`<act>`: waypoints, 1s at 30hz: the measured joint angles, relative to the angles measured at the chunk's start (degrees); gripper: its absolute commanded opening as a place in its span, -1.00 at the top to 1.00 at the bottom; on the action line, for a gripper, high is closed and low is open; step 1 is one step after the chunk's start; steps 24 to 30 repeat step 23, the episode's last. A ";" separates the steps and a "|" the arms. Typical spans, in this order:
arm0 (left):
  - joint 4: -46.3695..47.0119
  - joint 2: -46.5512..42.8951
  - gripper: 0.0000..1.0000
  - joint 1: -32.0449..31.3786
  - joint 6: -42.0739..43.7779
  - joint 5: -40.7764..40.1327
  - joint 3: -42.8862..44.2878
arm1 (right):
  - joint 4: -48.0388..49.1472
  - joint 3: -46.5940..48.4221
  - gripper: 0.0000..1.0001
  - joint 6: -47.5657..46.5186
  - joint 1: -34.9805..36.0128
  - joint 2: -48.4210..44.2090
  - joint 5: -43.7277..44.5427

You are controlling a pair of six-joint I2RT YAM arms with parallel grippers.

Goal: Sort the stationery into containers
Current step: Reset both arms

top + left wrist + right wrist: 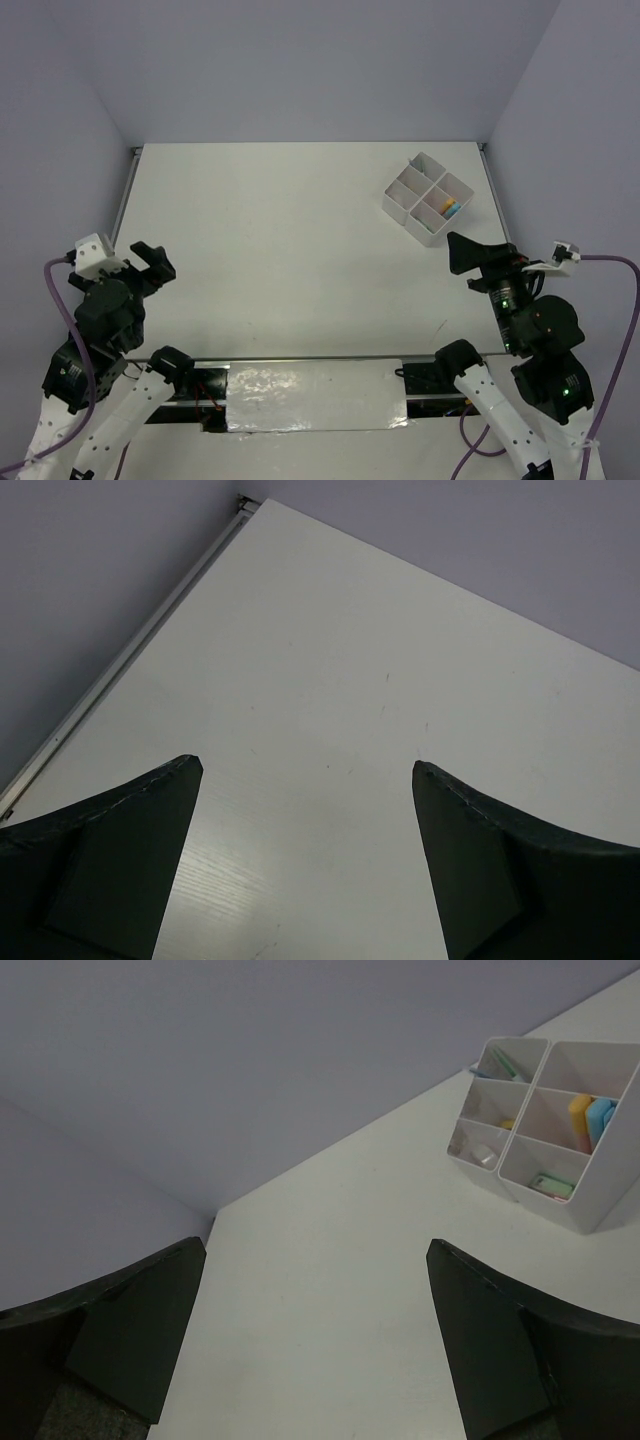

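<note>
The black left end effector and the black right end effector hover over the white worktop's near corners, jaws spread wide, empty.

The tray runs off the right wrist view's edge, its walls hiding most of the stationery.

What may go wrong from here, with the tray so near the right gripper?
1. The open right gripper hangs close to the white tray. A careless sweep might push it toward the right edge of the table.
2. The orange piece and blue piece stand upright in one compartment. A knock might tip them out.
</note>
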 measured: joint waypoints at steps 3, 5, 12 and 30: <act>-0.02 1.16 -0.99 0.02 0.00 0.37 -0.37 | 0.04 -0.11 -1.00 0.00 0.00 0.17 -0.70; 0.00 2.08 -0.99 0.02 0.00 0.63 -0.46 | 0.07 -0.11 -0.99 0.00 0.00 0.39 -0.74; 0.02 2.67 -0.99 0.02 0.02 1.44 -0.48 | 0.17 -0.17 -1.00 0.00 0.02 1.44 -0.98; 0.04 2.67 -0.99 0.02 0.04 1.92 -0.48 | 0.68 -0.81 -0.99 0.00 0.00 2.10 -1.64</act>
